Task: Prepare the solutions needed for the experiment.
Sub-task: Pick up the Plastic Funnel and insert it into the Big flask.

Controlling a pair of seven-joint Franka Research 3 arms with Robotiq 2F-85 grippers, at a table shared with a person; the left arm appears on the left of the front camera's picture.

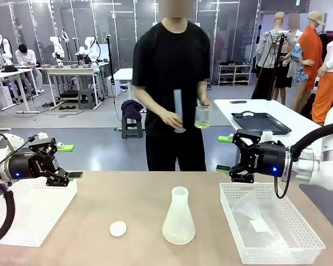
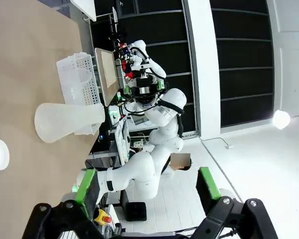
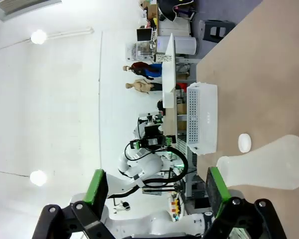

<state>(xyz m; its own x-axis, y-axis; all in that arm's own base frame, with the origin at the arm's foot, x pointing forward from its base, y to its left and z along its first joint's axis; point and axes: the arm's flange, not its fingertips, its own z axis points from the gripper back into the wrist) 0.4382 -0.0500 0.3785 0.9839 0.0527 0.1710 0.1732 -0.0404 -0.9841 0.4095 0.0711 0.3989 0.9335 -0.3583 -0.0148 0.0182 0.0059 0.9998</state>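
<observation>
Upright mid-table stands a frosted conical flask. At its nine and three o'clock, the left gripper and right gripper hang with jaws wide apart, empty. At twelve o'clock, a person holds a clear beaker mouth up, the solutions pooled inside. The load is likely light, sloshing and fragile, best gripped around the wall.

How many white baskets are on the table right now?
2. The left basket sits at the table's left edge; the right basket sits near the right edge, holding clear plastic. None seems hidden.

Left basket cropped, flask whole
</observation>
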